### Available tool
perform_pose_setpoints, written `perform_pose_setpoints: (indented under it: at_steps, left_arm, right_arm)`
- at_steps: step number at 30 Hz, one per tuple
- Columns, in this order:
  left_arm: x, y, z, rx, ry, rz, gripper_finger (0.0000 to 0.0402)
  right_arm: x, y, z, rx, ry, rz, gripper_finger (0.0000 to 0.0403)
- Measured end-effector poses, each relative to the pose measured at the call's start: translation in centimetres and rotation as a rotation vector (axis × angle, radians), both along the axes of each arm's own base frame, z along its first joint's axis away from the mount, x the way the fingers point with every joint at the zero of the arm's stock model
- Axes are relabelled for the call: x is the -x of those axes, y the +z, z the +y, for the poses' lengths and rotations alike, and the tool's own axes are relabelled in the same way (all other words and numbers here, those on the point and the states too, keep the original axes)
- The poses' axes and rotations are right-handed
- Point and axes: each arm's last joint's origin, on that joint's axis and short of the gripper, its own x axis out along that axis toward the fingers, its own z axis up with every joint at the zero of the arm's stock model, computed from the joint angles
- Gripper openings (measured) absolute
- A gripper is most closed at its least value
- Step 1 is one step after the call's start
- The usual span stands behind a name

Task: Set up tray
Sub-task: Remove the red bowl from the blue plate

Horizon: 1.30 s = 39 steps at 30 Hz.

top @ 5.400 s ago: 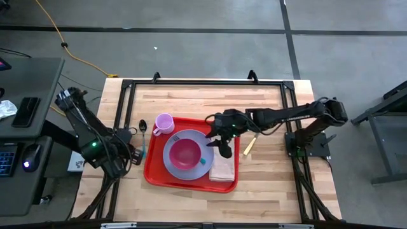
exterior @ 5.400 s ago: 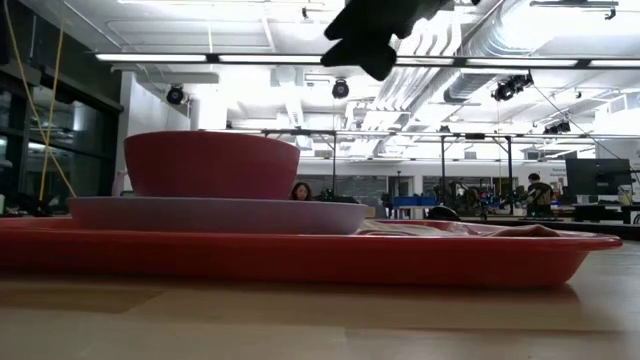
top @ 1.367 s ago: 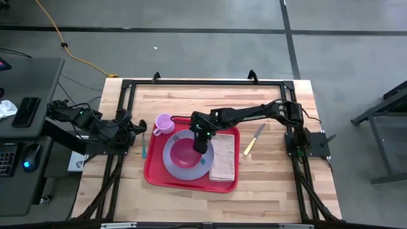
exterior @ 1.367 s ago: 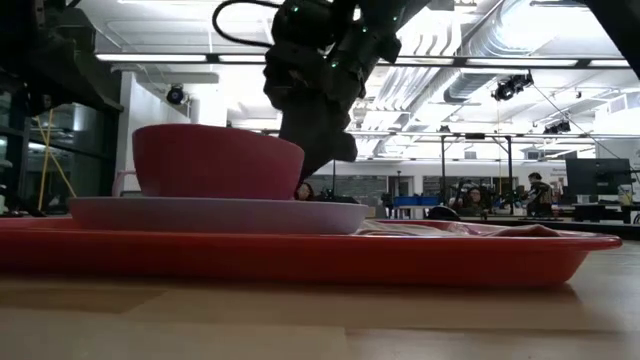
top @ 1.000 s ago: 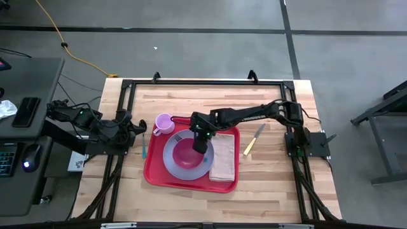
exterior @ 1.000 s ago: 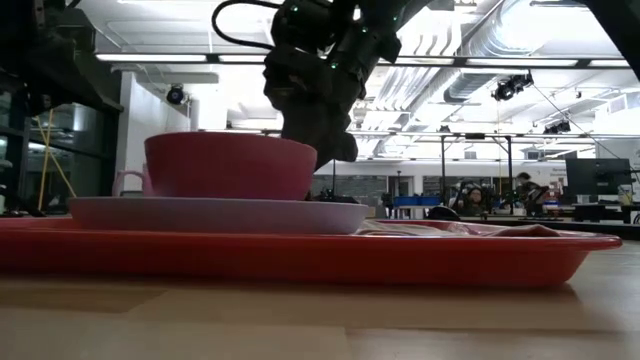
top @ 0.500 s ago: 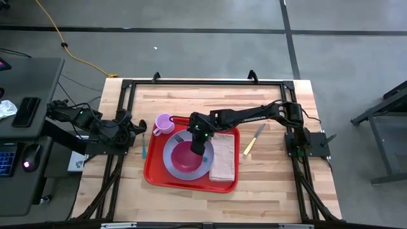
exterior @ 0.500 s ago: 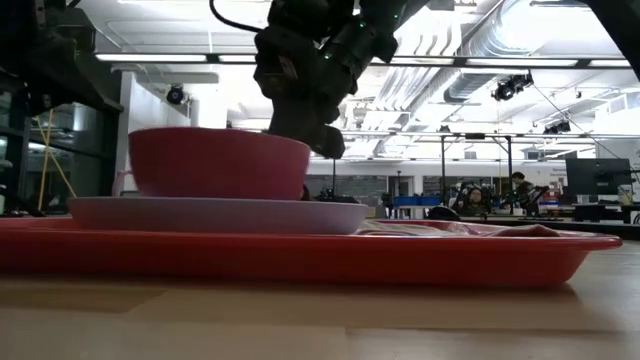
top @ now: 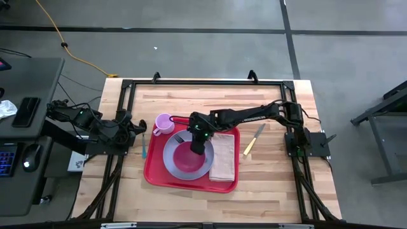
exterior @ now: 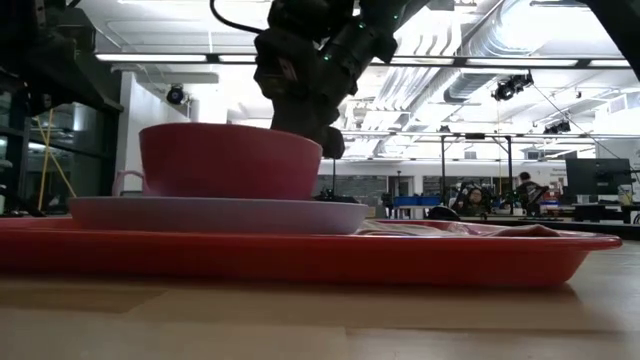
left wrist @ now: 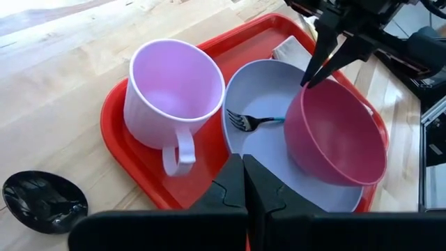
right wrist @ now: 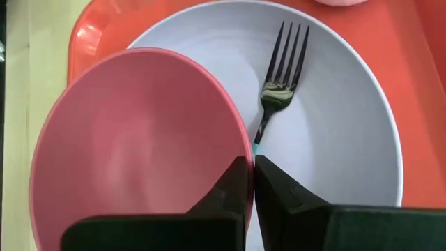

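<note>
Right tool [right wrist: 252, 171] has its two dark fingers [right wrist: 233, 183] pressed together, pinched on the rim of the pink bowl [right wrist: 132, 146]. Bowl sits on the lavender plate [right wrist: 334, 139], off to one side of it, covering part of the plate. A fork [right wrist: 277, 77] lies on the bare part of the plate, tines pointing away from the tool, teal handle end running under the bowl rim right at the fingertips. Plate rests on the red tray [right wrist: 411, 63]. Strip of wood table [right wrist: 28, 63] shows past the tray's rounded corner.

Fork [right wrist: 276, 84] handle — mostly hidden beneath the pink bowl [right wrist: 139, 146]
</note>
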Motion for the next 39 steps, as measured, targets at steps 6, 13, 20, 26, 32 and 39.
perform_pose_setpoints:
  at_steps: [6,13,20,26,32,39]
  left_arm:
    - [0.0,0.0,0.0,-0.001,0.0,0.003,0.0021]
    - [0.0,0.0,0.0,0.002,-0.005,0.005,0.0021]
    - [0.0,-0.1,0.0,0.002,-0.008,0.009,0.0021]
    - [0.0,-0.1,0.0,-0.012,-0.019,0.013,0.0021]
    - [0.0,-0.1,0.0,-0.012,-0.019,0.013,0.0021]
    - [0.0,-0.1,0.0,-0.012,-0.019,0.013,0.0021]
  right_arm:
    - [-0.2,0.3,0.1,-0.04,0.002,-0.02,0.0]
    - [-0.7,2.9,0.0,-0.038,0.03,-0.029,0.0]
    - [-0.4,6.1,-1.4,0.046,0.022,0.01,0.0]
    - [0.4,6.8,-4.2,0.086,-0.033,0.078,0.0]
    - [0.9,6.7,-6.8,0.107,-0.066,0.093,0.0]
    - [2.2,6.6,-11.5,0.136,-0.146,0.109,0.0]
